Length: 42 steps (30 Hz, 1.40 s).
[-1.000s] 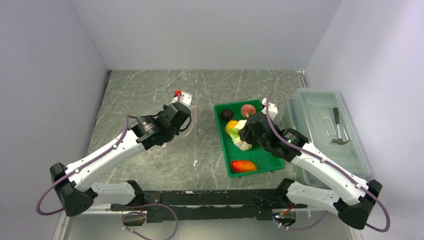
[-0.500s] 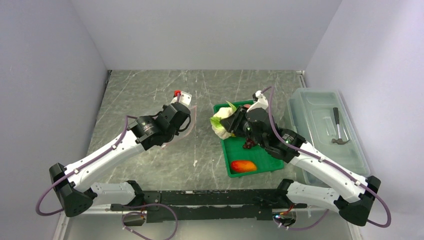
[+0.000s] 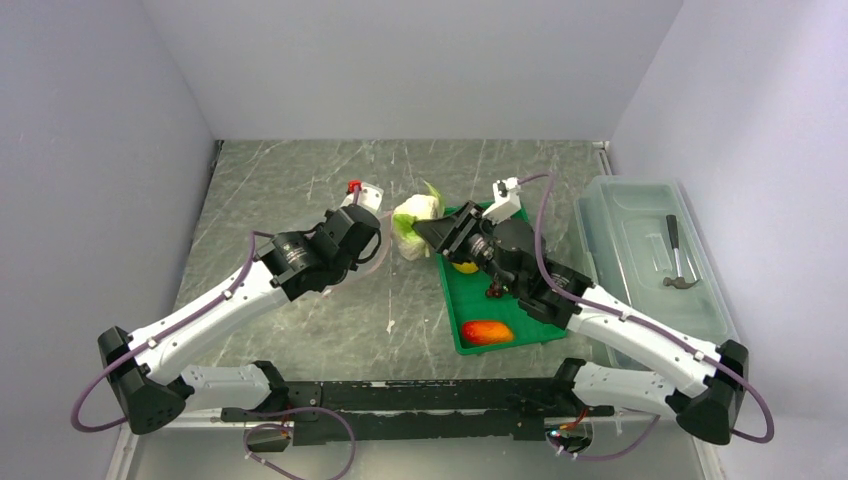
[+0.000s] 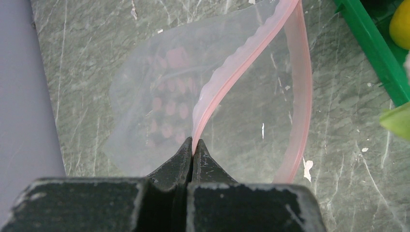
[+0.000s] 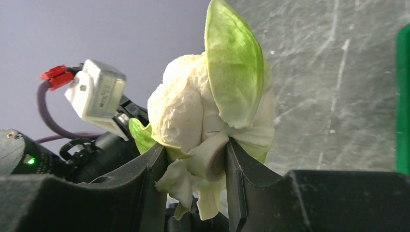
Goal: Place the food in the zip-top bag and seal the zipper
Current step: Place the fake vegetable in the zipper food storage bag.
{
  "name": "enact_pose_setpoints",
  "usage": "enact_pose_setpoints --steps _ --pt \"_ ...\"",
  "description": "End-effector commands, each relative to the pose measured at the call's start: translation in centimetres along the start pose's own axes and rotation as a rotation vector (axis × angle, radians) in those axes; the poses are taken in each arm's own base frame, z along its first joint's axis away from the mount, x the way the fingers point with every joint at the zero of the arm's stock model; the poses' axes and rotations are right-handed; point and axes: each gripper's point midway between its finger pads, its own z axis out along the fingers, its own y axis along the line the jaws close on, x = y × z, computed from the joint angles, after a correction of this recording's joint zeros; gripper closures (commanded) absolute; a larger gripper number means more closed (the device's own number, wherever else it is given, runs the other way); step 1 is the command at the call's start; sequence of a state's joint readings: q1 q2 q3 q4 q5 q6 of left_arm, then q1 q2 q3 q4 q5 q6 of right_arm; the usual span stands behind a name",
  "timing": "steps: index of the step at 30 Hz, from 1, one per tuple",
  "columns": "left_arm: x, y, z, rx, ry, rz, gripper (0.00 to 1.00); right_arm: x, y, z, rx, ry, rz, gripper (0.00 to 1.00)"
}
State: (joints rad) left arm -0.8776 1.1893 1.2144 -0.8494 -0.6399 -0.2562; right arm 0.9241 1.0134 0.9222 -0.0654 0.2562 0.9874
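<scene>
In the left wrist view my left gripper (image 4: 193, 145) is shut on the pale pink zipper (image 4: 227, 72), lifting one side of the zip-top bag (image 4: 159, 111) so its mouth gapes over the table. Pinkish oval marks show through the clear plastic. My right gripper (image 5: 196, 157) is shut on the stem of the white cauliflower with green leaves (image 5: 212, 106). Seen from above, the cauliflower (image 3: 412, 217) hangs just left of the green tray (image 3: 452, 300), close to my left gripper (image 3: 368, 245). A red-orange fruit (image 3: 487, 331), a partly hidden lemon (image 3: 466, 267) and a dark red piece (image 3: 497, 290) lie in the tray.
A large clear lidded box (image 3: 610, 215) with a grey hammer (image 3: 678, 258) on it stands along the right wall. The tray's corner (image 4: 372, 48) lies right of the bag mouth. The left arm's wrist camera (image 5: 96, 94) sits just left of the cauliflower. Grey walls close in three sides.
My right gripper has lifted the cauliflower out of the tray and carried it left, up to the bag mouth. The left arm and the bag have stayed still.
</scene>
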Motion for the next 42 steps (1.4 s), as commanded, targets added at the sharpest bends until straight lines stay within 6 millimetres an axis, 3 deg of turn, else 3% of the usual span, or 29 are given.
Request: enact_pose_setpoints --steps 1,13,29,42 --pt "-1.0 0.2 -0.5 0.021 -0.044 -0.036 1.0 -1.6 5.0 0.2 -0.203 -0.089 0.083 1.0" --pt "-1.1 0.3 -0.6 0.026 -0.05 -0.059 1.0 -0.5 6.1 0.9 -0.317 -0.157 0.18 1.0" --pt "-1.4 0.6 -0.6 0.056 -0.055 -0.121 1.0 1.2 4.8 2.2 -0.37 -0.209 0.298 1.0" --pt "-1.3 0.9 -0.4 0.047 -0.054 -0.126 1.0 5.2 4.2 4.3 -0.356 -0.182 0.314 1.0"
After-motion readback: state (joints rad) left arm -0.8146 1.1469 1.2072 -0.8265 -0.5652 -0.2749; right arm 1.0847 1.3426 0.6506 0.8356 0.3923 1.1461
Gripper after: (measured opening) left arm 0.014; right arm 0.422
